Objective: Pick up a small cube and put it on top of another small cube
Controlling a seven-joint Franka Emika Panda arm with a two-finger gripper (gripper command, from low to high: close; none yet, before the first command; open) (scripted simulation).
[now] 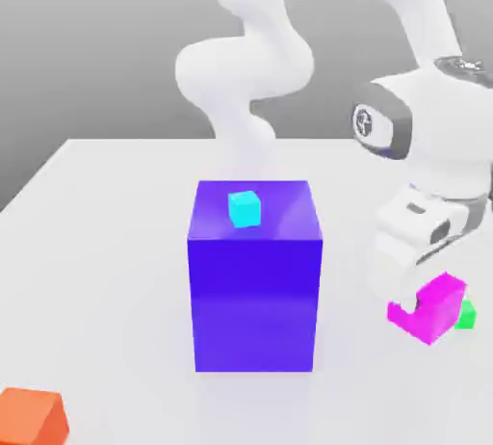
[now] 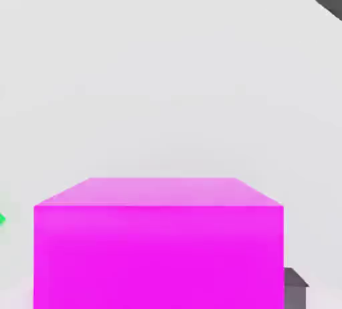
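And the claw (image 1: pixel 416 301) has the magenta cube (image 1: pixel 440 310) clamped; looks light, stiff, perhaps slick; opposite flat sides, best gripped centrally!

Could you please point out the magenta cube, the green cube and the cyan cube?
Magenta cube (image 2: pixel 159 257): hand view, side face.
Green cube (image 1: pixel 467 317): exterior view, side face.
Cyan cube (image 1: pixel 246 212): exterior view, front face.

To the exterior view's left of the jaws stands a blue-violet block (image 1: pixel 255 303), a cyan cube (image 1: pixel 245 210) on top. Farther left from the jaws sits an orange cube (image 1: pixel 29 416).
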